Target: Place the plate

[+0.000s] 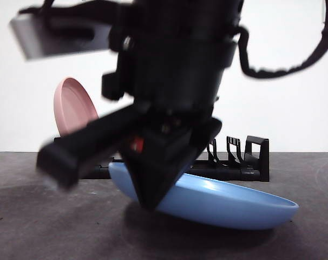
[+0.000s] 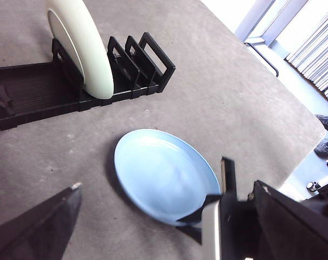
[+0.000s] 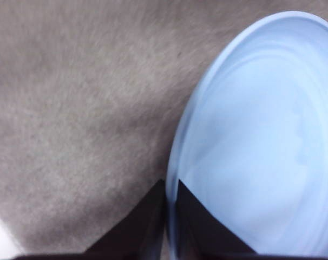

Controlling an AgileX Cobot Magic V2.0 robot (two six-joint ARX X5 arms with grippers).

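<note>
A light blue plate point(image 1: 229, 203) point(image 2: 158, 173) point(image 3: 261, 141) sits tilted in front of the black rack point(image 1: 253, 157) point(image 2: 34, 92). The rim that is held is raised, and the opposite rim rests on the table. My right gripper point(image 1: 148, 203) point(image 3: 171, 208) point(image 2: 215, 216) is shut on that raised rim, one jaw on each side of the edge. In the left wrist view my left gripper point(image 2: 166, 189) hovers above the plate, open, with nothing between its jaws.
A pale green plate point(image 2: 83, 49) stands upright in the rack's slots, and several slots beside it are free. A pink plate point(image 1: 72, 105) stands at the rack's other end. The grey table point(image 1: 34, 227) stretches out around the rack.
</note>
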